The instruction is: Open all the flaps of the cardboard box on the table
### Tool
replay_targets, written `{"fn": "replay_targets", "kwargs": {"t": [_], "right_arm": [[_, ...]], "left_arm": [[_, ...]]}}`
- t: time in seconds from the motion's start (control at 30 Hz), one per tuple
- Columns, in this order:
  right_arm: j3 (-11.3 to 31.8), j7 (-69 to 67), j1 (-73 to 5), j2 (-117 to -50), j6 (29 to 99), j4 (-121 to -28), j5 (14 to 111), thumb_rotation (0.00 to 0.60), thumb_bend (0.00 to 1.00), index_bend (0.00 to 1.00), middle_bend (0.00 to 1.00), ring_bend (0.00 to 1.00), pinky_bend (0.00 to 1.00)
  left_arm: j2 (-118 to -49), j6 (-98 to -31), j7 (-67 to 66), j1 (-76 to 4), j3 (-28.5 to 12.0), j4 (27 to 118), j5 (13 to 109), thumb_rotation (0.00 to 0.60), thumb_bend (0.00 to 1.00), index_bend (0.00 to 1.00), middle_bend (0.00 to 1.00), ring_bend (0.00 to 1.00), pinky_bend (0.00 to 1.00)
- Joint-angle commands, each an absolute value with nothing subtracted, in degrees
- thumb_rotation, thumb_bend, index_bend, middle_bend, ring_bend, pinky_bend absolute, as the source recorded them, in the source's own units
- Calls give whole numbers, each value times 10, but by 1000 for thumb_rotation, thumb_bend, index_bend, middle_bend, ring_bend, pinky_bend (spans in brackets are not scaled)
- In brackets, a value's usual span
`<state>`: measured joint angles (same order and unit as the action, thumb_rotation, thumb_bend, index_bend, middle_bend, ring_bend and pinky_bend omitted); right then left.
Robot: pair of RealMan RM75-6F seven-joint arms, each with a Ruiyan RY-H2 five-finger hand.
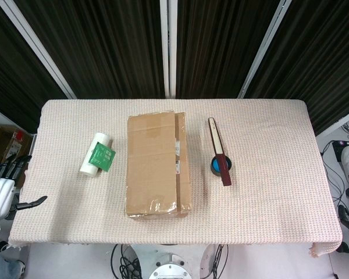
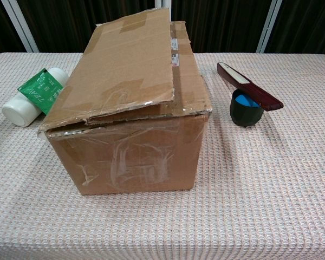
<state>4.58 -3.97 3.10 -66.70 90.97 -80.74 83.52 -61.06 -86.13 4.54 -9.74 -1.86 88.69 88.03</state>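
Box [image 1: 157, 165] flaps lie nearly shut, top flap [image 2: 122, 65] slightly lifted — left hand [image 1: 3, 189] off worktop [image 1: 267, 192], fingers apart, empty; right hand unseen — hook fingertips under raised edge first.

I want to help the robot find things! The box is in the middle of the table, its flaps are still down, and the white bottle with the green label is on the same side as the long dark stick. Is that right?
Not quite. The white bottle lies on the opposite side of the cardboard box from the long dark stick, as the head view shows. The rest holds: the box sits mid-table with its flaps still down.
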Motion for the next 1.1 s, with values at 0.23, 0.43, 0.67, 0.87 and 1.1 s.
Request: {"fn": "replay_targets", "kwargs": {"t": [0.23, 0.43, 0.67, 0.87, 1.1], "right_arm": [[43, -64, 27, -663, 896, -813, 839, 600, 345, 0, 0, 0, 0], [43, -76, 28, -665, 897, -810, 840, 600, 345, 0, 0, 0, 0], [45, -79, 26, -660, 890, -812, 835, 600, 344, 0, 0, 0, 0], [44, -70, 21, -660, 882, -813, 835, 600, 344, 0, 0, 0, 0], [44, -68, 19, -659, 881, -826, 837, 600, 344, 0, 0, 0, 0]], "left_arm": [[-604, -865, 73, -94, -22, 894, 884, 344, 0, 99, 107, 60, 209], [-565, -839, 142, -98, -21, 947, 876, 29, 0, 137, 124, 50, 189], [-549, -843, 112, -117, -33, 989, 912, 0, 0, 155, 111, 45, 176], [-524, -812, 119, -199, -81, 1061, 981, 0, 0, 149, 134, 45, 176], [-509, -632, 100, -364, -148, 1144, 985, 0, 0, 153, 146, 45, 176]]}}
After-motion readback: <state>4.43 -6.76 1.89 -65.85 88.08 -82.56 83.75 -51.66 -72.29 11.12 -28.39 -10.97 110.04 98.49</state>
